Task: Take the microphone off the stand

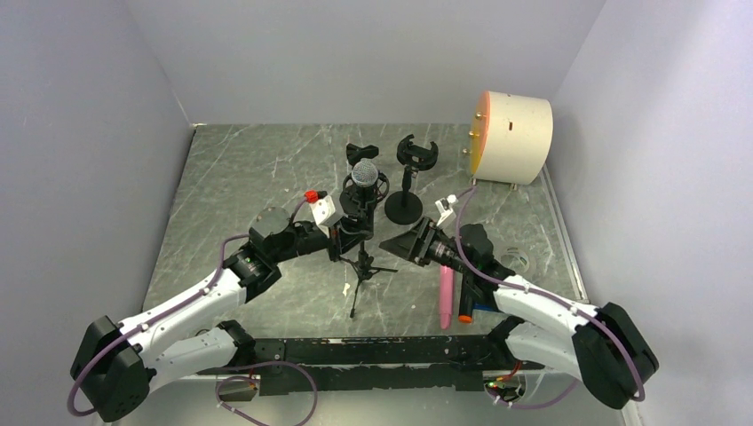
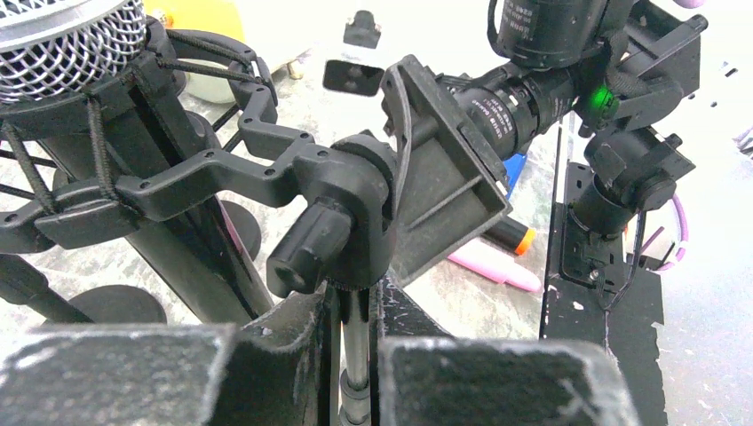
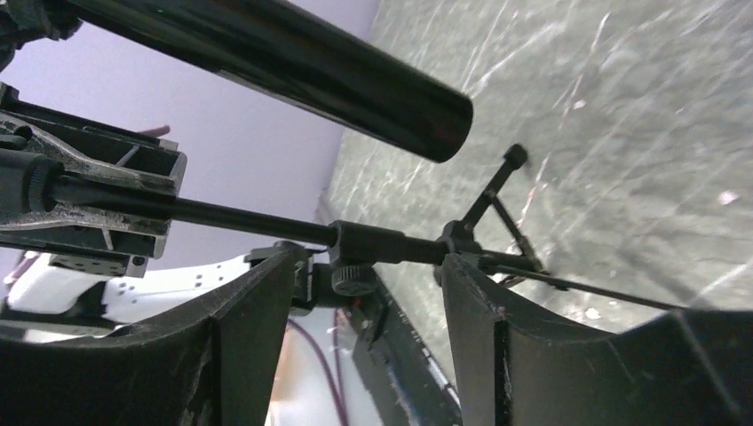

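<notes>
The microphone (image 1: 364, 175), with a silver mesh head and a black body, sits in a black shock mount (image 2: 222, 169) on a small tripod stand (image 1: 361, 262) at the table's middle. My left gripper (image 1: 342, 238) is shut on the stand's thin metal pole (image 2: 355, 342) just under the mount's knob. The mesh head (image 2: 62, 44) shows at the top left of the left wrist view. My right gripper (image 1: 401, 244) is open and empty, just right of the stand. In the right wrist view its jaws (image 3: 364, 284) stand wide apart below the pole (image 3: 266, 222), with the microphone's black body (image 3: 293, 62) above.
A second stand with a round base (image 1: 404, 206) and an empty clip (image 1: 417, 153) stands behind. A third stand with a black clip (image 1: 361, 151) on top stands beside it. A cream cylinder with an orange face (image 1: 513, 135) is at the back right. A pink marker (image 1: 446, 297) and an orange-tipped marker (image 1: 466, 309) lie near the right arm.
</notes>
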`<state>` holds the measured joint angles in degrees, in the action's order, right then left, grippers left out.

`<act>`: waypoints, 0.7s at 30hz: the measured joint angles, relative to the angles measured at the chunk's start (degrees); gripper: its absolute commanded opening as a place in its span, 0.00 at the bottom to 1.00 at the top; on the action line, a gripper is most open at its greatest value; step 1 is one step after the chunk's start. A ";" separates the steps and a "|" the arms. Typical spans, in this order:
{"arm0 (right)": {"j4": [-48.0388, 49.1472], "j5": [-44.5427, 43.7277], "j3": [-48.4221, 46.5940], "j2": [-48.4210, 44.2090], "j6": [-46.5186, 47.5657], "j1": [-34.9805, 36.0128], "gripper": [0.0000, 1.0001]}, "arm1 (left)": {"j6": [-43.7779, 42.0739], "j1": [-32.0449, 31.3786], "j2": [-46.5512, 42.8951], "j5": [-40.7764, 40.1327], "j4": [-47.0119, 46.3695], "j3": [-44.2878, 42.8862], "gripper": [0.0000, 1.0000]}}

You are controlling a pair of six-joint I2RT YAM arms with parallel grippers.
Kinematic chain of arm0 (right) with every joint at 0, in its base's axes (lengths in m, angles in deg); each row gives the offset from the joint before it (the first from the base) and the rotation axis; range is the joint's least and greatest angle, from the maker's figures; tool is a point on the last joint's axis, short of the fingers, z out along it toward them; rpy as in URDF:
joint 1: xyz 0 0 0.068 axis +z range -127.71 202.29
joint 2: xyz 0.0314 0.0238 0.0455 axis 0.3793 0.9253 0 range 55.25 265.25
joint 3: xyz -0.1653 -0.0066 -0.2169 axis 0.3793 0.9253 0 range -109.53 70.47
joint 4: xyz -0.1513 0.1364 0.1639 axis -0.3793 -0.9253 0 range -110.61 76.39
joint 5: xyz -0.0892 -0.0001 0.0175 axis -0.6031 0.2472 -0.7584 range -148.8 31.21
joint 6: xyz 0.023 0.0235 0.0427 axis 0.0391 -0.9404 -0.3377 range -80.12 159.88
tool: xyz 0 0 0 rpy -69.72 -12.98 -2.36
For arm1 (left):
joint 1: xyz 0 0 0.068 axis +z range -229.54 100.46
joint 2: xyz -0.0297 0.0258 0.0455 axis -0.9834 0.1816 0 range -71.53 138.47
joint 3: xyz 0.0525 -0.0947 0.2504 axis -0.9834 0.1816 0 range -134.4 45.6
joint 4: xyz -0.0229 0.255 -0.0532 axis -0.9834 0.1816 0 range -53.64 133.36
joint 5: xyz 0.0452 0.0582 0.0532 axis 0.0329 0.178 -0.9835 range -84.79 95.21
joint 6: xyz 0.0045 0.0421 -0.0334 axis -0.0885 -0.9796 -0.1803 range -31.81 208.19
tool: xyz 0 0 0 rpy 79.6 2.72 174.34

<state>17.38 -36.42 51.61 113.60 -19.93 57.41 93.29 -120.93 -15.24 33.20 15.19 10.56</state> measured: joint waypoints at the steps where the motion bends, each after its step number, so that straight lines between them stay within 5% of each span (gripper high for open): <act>1: 0.79 0.76 0.00 0.87 -1.22 0.24 0.62 | 0.02 0.00 0.00 0.00 0.00 0.00 0.03; 12: 8.96 5.03 0.00 8.94 -8.00 4.42 0.52 | -0.07 -0.07 -0.11 -0.33 -0.02 0.09 0.02; 21: 13.44 7.32 0.00 13.53 -9.62 4.44 0.34 | -0.17 -0.11 -0.35 -0.44 0.28 0.11 0.03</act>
<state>30.82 -29.10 51.61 127.13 -29.55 61.84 93.12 -121.04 -15.59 32.76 15.48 10.67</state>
